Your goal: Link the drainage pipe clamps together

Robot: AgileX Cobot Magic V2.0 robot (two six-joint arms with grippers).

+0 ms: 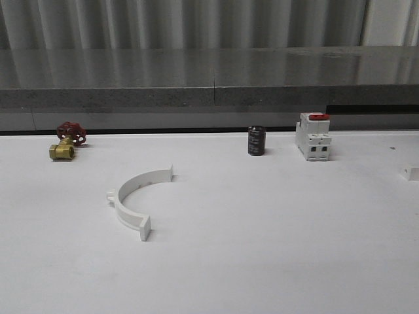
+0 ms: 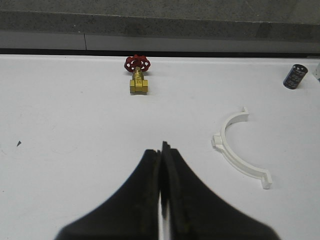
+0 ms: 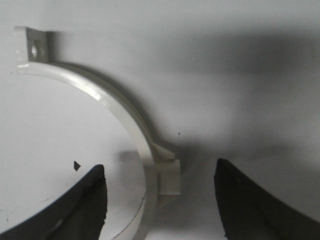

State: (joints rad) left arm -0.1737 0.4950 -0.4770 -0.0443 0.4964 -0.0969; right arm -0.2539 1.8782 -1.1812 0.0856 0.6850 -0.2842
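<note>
No readable text; print on black capacitor [image 1: 256, 140] too small to read.

2 clamp halves [image 1: 134, 196] [image 3: 120, 112] (apart), 1 valve [image 1: 65, 142], 1 capacitor [image 1: 256, 140], 1 breaker [image 1: 312, 136].

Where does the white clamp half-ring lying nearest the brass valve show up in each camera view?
Front view: the clamp half-ring lies left of centre on the table.
Left wrist view: it lies to the right of the shut left gripper, apart from it.
Right wrist view: the other half-ring sits between the open right gripper fingers.
Shared landmark: the brass valve, front and left wrist views.
</note>
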